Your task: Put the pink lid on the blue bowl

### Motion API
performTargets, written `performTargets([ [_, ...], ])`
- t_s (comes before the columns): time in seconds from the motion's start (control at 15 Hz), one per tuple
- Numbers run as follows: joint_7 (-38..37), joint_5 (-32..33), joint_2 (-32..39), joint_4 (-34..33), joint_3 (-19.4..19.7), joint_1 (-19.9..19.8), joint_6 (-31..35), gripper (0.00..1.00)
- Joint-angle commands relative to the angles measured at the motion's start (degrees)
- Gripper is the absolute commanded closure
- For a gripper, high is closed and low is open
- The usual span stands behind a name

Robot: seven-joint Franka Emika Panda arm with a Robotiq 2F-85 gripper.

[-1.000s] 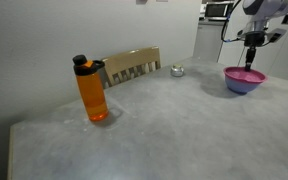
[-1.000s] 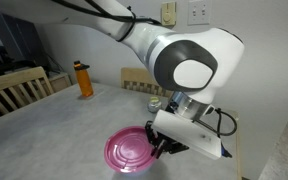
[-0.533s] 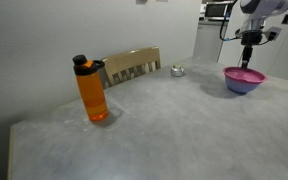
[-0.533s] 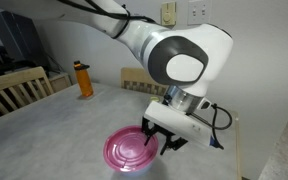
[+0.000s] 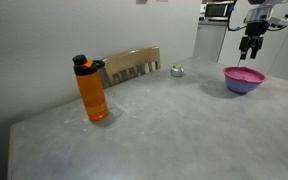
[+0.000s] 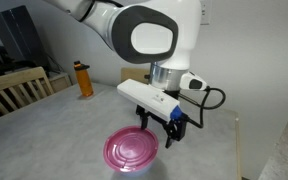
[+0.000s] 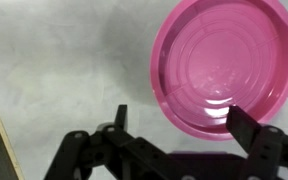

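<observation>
The grey table point(image 5: 164, 125) carries everything. Toward 9 o'clock on it in an exterior view stands the orange bottle point(image 5: 92, 92), with a wooden chair point(image 5: 132, 64) behind it at 12. Out at 3 o'clock sits the blue bowl point(image 5: 243, 87). The pink lid point(image 5: 244, 73) lies flat across its rim, so the placing looks done, and the only thing left seems to be for the arm to move clear. The gripper point(image 5: 251, 50) hangs above the lid, at its 12 o'clock, apart from it. Its jaws are spread wide and carry nothing. In the wrist view the fingers point(image 7: 121, 120) frame bare table and the lid's near edge, with the lid filling the 1 o'clock corner. A small silvery jar point(image 5: 177, 70) stands near the chair.
</observation>
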State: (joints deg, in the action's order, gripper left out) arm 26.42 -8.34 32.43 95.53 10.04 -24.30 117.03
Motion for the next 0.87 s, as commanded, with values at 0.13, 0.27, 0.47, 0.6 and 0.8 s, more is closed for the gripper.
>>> performTargets([
  [0.13, -21.3, 5.4, -7.9, 9.4, 2.5, 6.2, -0.1, 0.00],
  [0.27, -26.1, 4.4, -8.9, 10.1, 2.2, 7.2, -2.0, 0.00],
  [0.47, -25.9, 2.9, -7.1, 8.0, 1.5, 7.2, -2.4, 0.00],
  [0.6, -26.8, 1.8, -7.6, 8.5, 1.2, 7.6, -3.3, 0.00],
  [0.8, -26.9, 1.7, -7.9, 8.8, 1.2, 7.6, -3.5, 0.00],
])
